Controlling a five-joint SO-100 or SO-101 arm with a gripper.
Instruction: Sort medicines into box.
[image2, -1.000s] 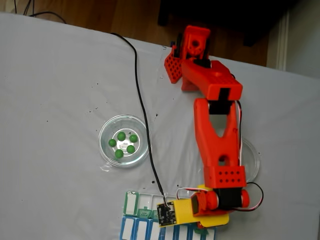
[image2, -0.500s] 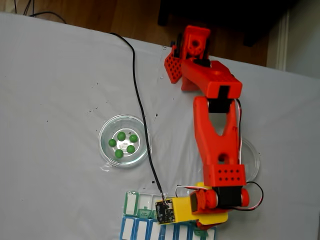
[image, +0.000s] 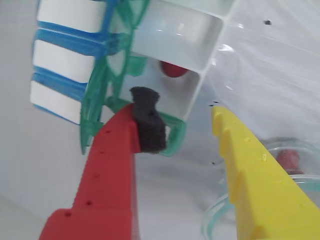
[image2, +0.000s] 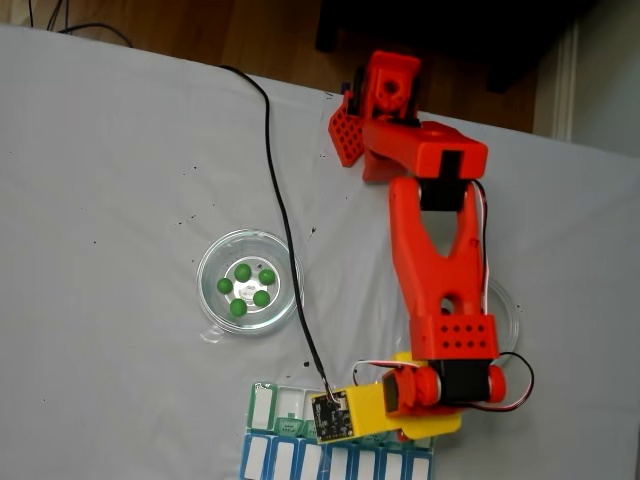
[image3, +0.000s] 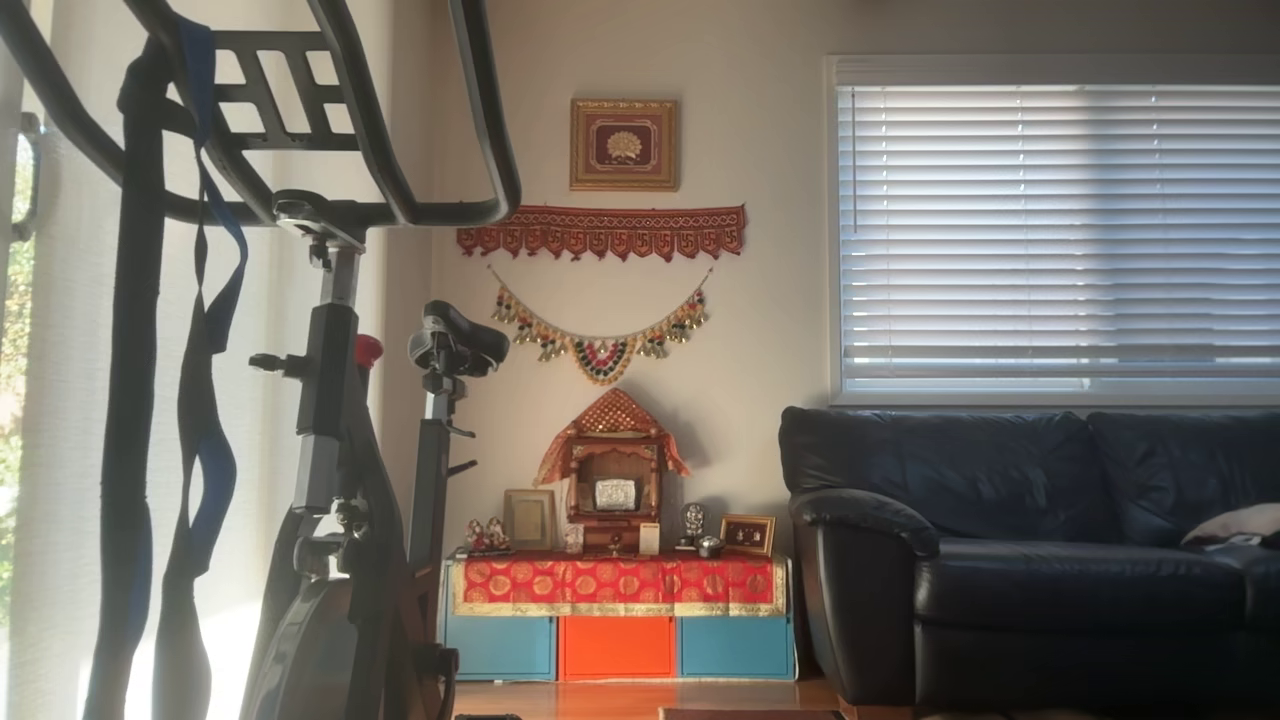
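Medicines are lying in three places. In the fixed view, going left to right, five green balls (image2: 246, 286) are sitting in a round glass dish (image2: 211, 262) on the white bench (image2: 100, 200), well apart from the orange arm (image2: 438, 270), which is reaching down over the green-and-white box (image2: 288, 400) and partly hiding a second glass dish (image2: 505, 315).

In the wrist view the blue-and-white row (image: 60, 50) is showing at the left, the box (image: 200, 40) beside it with a green lid (image: 107, 85) standing open. One red ball (image: 173, 69) is resting inside an open compartment, just beyond the tip of the red finger (image: 112, 170). The fingers are standing spread, holding nothing, the gripper (image: 180, 112) hanging just short of that compartment. Another red ball (image: 289, 161) is lying in the dish behind the yellow finger (image: 255, 175).
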